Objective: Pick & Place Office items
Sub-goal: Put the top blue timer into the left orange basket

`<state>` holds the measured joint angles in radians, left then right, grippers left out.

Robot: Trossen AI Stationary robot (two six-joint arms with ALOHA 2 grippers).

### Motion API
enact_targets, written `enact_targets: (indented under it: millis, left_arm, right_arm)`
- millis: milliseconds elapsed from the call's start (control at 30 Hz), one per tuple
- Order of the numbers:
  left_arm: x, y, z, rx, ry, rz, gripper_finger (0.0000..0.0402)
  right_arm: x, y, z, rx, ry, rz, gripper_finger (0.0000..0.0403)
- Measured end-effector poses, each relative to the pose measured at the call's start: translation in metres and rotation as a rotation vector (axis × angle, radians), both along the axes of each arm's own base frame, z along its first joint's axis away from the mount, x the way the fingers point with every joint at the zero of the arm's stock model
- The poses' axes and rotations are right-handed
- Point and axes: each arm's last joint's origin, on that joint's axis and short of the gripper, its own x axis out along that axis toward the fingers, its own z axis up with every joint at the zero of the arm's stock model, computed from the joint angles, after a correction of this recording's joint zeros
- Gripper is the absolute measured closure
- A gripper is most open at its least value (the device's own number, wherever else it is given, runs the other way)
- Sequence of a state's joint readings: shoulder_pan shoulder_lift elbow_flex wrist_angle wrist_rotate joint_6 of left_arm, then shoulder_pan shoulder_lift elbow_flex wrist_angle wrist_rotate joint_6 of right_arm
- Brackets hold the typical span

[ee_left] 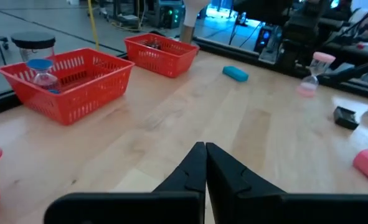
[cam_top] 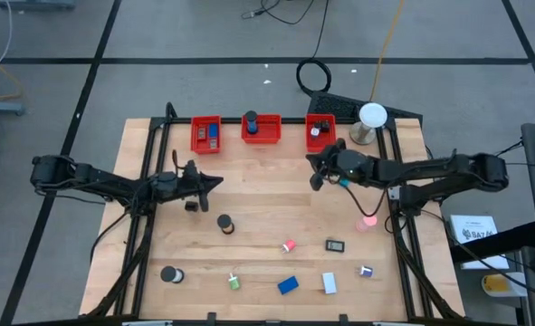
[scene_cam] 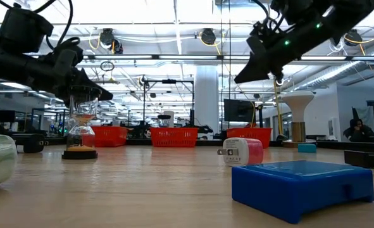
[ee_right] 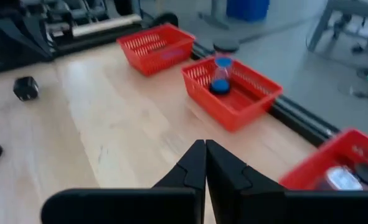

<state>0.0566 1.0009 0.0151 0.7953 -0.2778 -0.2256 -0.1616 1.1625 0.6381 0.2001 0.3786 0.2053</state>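
The office items lie scattered on the near half of the wooden table: a blue block (cam_top: 288, 285), a white block (cam_top: 329, 284), a pink bit (cam_top: 289, 245), a green bit (cam_top: 234, 282), black-capped hourglasses (cam_top: 224, 224) and a black cube (cam_top: 192, 206). My left gripper (cam_top: 213, 181) hangs shut above the table's left middle, just beyond the cube, holding nothing. My right gripper (cam_top: 315, 172) hangs shut in the air in front of the right red bin (cam_top: 320, 132), also holding nothing. Their shut fingers show in the left wrist view (ee_left: 205, 150) and in the right wrist view (ee_right: 205, 148).
Three red bins stand along the far edge: left (cam_top: 206, 134), middle (cam_top: 261, 129) with a blue-capped hourglass (ee_right: 221, 74), and right. A white dome (cam_top: 372, 116) stands at the far right corner. A pink hourglass (cam_top: 368, 220) stands near the right edge.
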Motion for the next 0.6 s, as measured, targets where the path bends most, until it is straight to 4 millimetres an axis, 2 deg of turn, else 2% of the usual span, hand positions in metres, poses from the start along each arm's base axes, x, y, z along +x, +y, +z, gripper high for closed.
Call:
enact_targets:
  millis: [200,300,600]
  left_arm:
    - [0.0,0.001,0.0,0.015,0.001,0.019,0.0376]
    - [0.0,0.001,0.0,0.015,0.002,0.019,0.0374]
    - [0.0,0.001,0.002,0.018,-0.009,0.019,0.0398]
  right_arm:
    - [-0.009,0.001,0.017,0.119,0.113,-0.081,0.0401]
    - [-0.015,0.0,0.022,0.171,0.208,-0.174,0.0396]
    - [-0.024,0.0,0.038,0.374,0.338,-0.404,0.0393]
